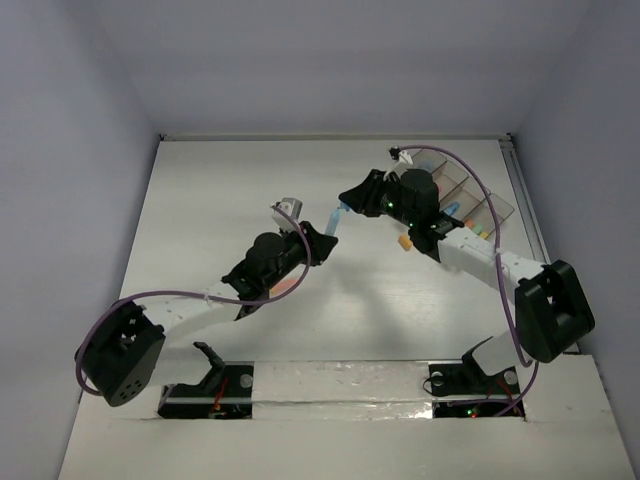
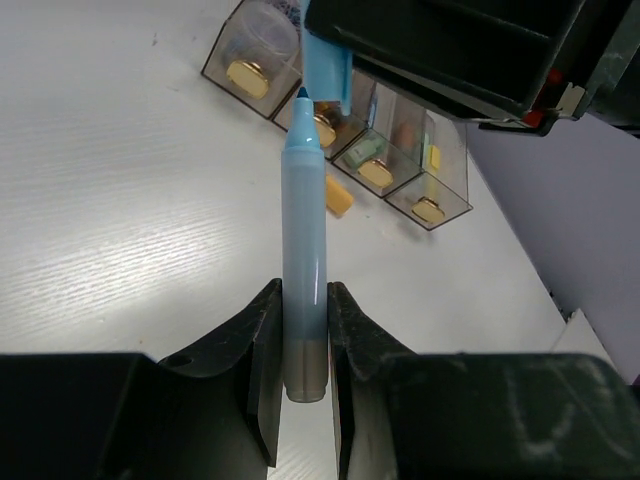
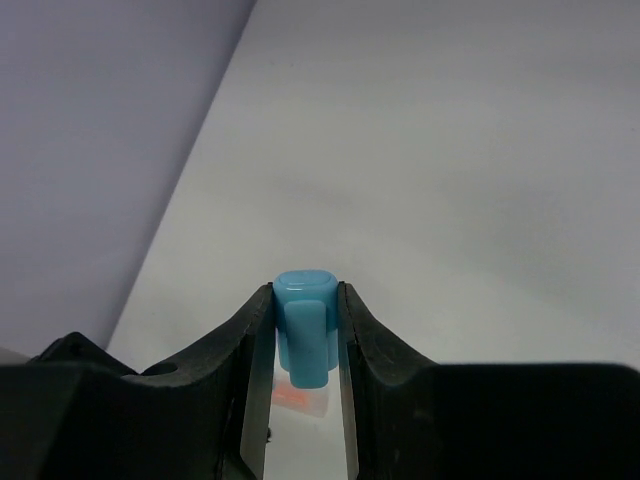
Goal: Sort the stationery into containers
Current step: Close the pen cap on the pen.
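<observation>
My left gripper point(image 2: 303, 300) is shut on the lower end of a blue marker point(image 2: 303, 230), which points up and away with its tip bare. Right above that tip hangs the marker's blue cap point(image 2: 327, 65), gripped by my right gripper point(image 3: 303, 295); the cap point(image 3: 302, 325) sits between its fingers. From above, the left gripper point(image 1: 322, 232) and right gripper point(image 1: 346, 204) meet nose to nose over mid-table, the marker point(image 1: 333, 220) between them. The smoky divided container point(image 1: 497, 207) stands at the far right, with coloured items inside.
A small orange item point(image 1: 404, 241) lies on the table just in front of the container point(image 2: 452, 192). A pink-orange item point(image 1: 285, 287) lies under the left arm. Gold plates sit on the compartments' front walls. Grey walls close in the table at the back and sides.
</observation>
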You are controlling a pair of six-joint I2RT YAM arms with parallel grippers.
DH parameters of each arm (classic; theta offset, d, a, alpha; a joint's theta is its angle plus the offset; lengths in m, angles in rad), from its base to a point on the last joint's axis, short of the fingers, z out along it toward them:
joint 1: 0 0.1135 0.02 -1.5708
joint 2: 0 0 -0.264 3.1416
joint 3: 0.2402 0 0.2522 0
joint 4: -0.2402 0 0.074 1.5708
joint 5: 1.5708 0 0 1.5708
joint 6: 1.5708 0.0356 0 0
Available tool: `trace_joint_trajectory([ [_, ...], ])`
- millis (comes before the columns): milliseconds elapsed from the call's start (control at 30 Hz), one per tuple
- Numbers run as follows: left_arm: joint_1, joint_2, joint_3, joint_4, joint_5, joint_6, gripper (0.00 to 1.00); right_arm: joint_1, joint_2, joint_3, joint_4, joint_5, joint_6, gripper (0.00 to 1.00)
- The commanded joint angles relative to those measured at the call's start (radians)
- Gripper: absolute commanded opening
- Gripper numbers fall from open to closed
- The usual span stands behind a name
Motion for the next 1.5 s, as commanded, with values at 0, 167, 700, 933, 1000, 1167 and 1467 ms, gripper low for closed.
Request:
trace_joint_trajectory([
  [0, -0.025, 0.03, 0.087, 0.07, -0.004, 0.036, 0.0, 0.007, -0.021, -0.011, 0.157, -0.023, 0.105, 0.0],
  [167, -0.034, 0.039, 0.107, 0.053, -0.049, 0.049, 0.0, 0.007, -0.039, -0.029, 0.18, -0.011, 0.131, 0.0],
  [700, -0.044, 0.025, 0.099, 0.033, -0.061, 0.058, 0.0, 0.007, -0.093, -0.019, 0.143, 0.114, 0.122, 0.0],
  [933, -0.044, 0.032, 0.105, 0.05, -0.052, 0.059, 0.0, 0.007, -0.067, -0.022, 0.159, 0.072, 0.145, 0.01],
  [1000, -0.053, 0.036, 0.108, 0.047, -0.05, 0.059, 0.0, 0.007, -0.068, -0.025, 0.165, 0.069, 0.148, 0.01],
  [1167, -0.053, 0.044, 0.111, 0.048, -0.046, 0.058, 0.0, 0.007, -0.073, -0.023, 0.169, 0.069, 0.15, 0.03],
  [1467, -0.062, 0.044, 0.121, 0.05, -0.052, 0.061, 0.0, 0.007, -0.051, -0.019, 0.168, 0.048, 0.151, 0.05],
])
